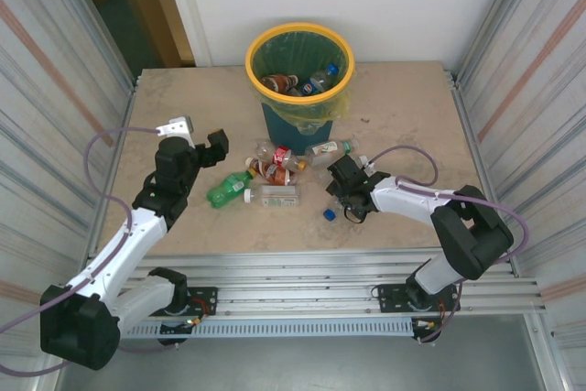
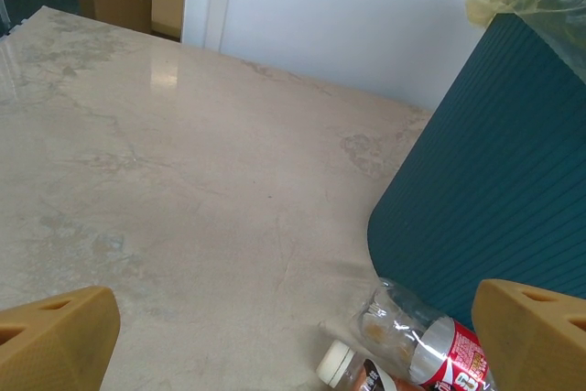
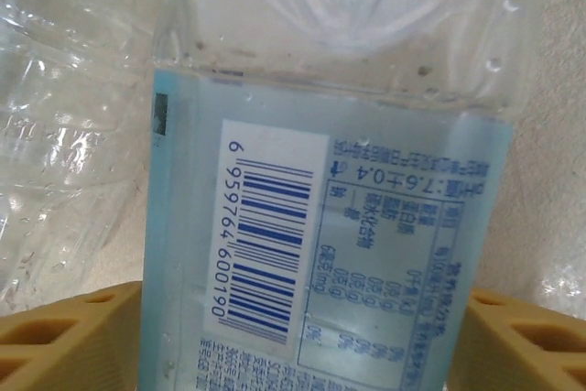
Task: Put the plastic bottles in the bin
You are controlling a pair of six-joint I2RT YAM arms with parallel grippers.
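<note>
The bin (image 1: 299,36), dark teal with a yellow rim and a bag liner, stands at the back of the table with several plastic bottles (image 1: 298,82) inside. More bottles lie in front of it: a red-labelled cluster (image 1: 275,165), a green one (image 1: 229,191), a clear one (image 1: 276,196) and another clear one (image 1: 328,149). My right gripper (image 1: 351,194) is low over the table. Its fingers (image 3: 64,336) are closing on a clear bottle with a pale blue label (image 3: 320,226). My left gripper (image 1: 197,137) hangs open left of the cluster, nothing between its fingers (image 2: 55,341).
The blue cap (image 1: 329,214) of the pale-blue-labelled bottle shows beside the right gripper. In the left wrist view the bin wall (image 2: 494,162) rises on the right, with a red-labelled bottle (image 2: 430,336) and a white-capped one (image 2: 341,363) at its foot. Metal walls flank the table.
</note>
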